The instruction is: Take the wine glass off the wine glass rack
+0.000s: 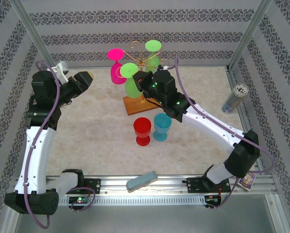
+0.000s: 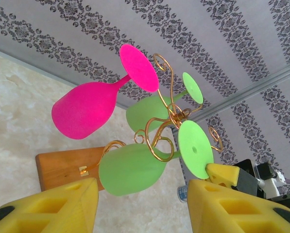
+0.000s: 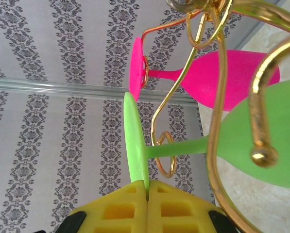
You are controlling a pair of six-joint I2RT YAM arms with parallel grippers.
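Grey case (image 1: 141,180) lies on the front rail, well short of the wine glass rack (image 2: 175,115). Red cup (image 1: 142,130) and blue cup (image 1: 162,126) stand upright on the table (image 1: 86,141) just in front of the rack's wooden base (image 1: 135,104), touching or nearly touching each other, mouths up. Can't tell any contents.

Right arm reaches over the blue cup to the rack's right side. Right gripper (image 3: 147,187) is pinched closed on the foot rim of the near green wine glass (image 1: 131,88). That glass hangs upside down on the rack's front scroll arm, not yet off it.

Left gripper (image 2: 141,199) sits well left of the rack, fingers about half apart, holding nothing.

Pink wine glass (image 1: 117,73) hangs on the rack's left side, far green wine glass (image 1: 153,47) at its back, both inverted and close around the gripped one.

Tube (image 1: 234,98) stands far right of the rack by the corner post, packed with thin sticks, ends up.

Right wrist view shows the green foot edge wedged between the yellow pads, with gold wire crossing in front of the stem. Left wrist view shows all three glasses clustered on the scrolls. Top view alone gives cups and case
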